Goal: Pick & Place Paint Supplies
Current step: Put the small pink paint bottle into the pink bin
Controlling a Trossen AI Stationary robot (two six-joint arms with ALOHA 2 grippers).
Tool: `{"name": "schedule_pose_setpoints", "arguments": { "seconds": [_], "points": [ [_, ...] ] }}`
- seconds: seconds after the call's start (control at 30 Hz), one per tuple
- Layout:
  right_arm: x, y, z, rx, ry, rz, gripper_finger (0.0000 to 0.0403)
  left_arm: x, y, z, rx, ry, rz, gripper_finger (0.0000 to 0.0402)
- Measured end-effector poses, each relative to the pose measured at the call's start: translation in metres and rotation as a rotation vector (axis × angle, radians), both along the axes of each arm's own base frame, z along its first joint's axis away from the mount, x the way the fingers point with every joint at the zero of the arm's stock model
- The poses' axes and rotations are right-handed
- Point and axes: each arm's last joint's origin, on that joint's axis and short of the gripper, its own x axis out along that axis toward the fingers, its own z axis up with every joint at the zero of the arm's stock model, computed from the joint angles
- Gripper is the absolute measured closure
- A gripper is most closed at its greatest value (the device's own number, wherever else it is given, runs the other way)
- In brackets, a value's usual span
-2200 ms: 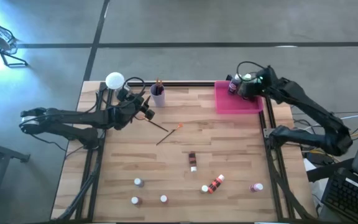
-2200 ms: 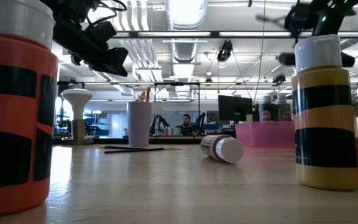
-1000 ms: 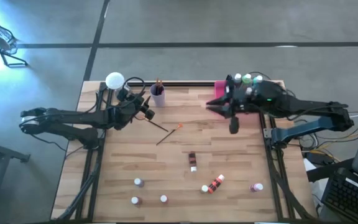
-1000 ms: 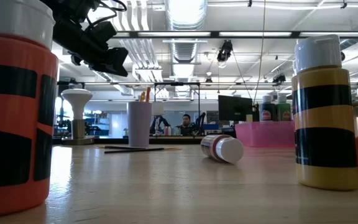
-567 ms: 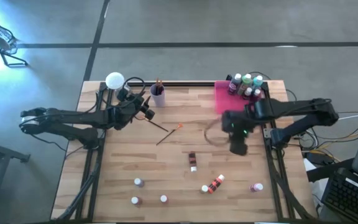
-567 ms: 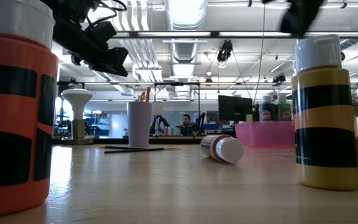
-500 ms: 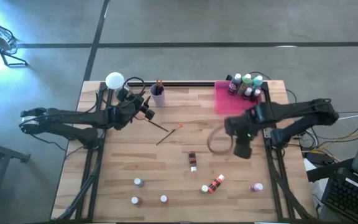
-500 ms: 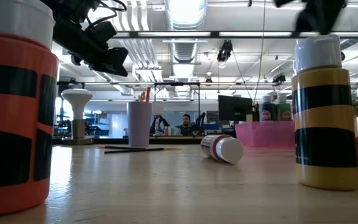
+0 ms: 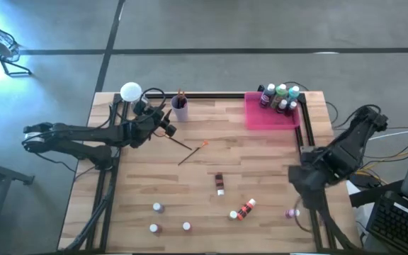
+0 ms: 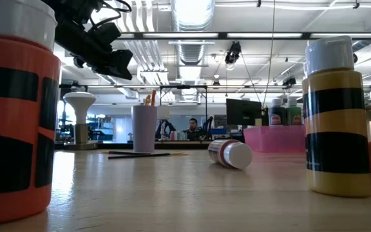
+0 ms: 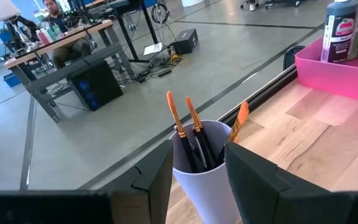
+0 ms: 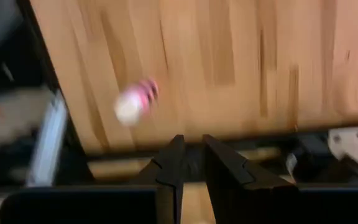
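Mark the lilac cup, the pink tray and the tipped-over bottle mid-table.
lilac cup (image 11: 199, 163), left wrist view, front wall.
pink tray (image 9: 261, 117), high view, bare floor.
tipped-over bottle (image 10: 229, 153), low view, white cap.

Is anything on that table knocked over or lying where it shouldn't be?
Yes. A brown paint bottle lies on its side mid-table, and a red-and-black striped one lies tipped nearer the front edge. Two brushes lie loose on the wood beside the lilac cup rather than in it.

Hidden, cropped and blurred parts.
We are seeing the right wrist view smeared: a pink bottle (image 12: 135, 103) blurs; in the low view the orange bottle (image 10: 15, 109) is running off-frame.
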Motion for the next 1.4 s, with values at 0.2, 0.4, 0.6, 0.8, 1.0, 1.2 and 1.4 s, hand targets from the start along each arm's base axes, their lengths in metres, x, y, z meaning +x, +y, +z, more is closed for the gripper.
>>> {"name": "schedule_pose_setpoints", "arguments": {
  "seconds": [0.2,0.4,0.6,0.8,1.0,1.2,1.4],
  "points": [
    [-0.011,0.011,-0.013,-0.098,0.000,0.010,0.0359,0.000,0.000,0.000,0.000,0.000,0.000,0.0250],
    [-0.007,0.018,-0.021,-0.072,-0.066,-0.072,0.0338,0.000,0.000,0.000,0.000,0.001,0.000,0.0250],
    [-0.004,0.025,-0.021,0.004,-0.080,-0.090,0.0284,0.000,0.000,0.000,0.000,0.001,0.000,0.0250],
    [-0.014,0.033,-0.022,0.026,-0.048,-0.138,0.0243,0.000,0.000,0.000,0.000,0.001,0.000,0.0250],
    [-0.021,0.045,-0.031,0.051,-0.057,-0.208,0.0215,0.000,0.000,0.000,0.000,0.001,0.000,0.0250],
    [-0.024,0.052,-0.056,0.068,-0.060,-0.235,0.0201,0.000,0.000,0.000,0.000,0.001,0.000,0.0250],
    [-0.020,0.058,-0.078,0.121,-0.083,-0.240,0.0203,0.000,0.000,0.000,0.000,0.001,0.000,0.0250]
  ]
}}
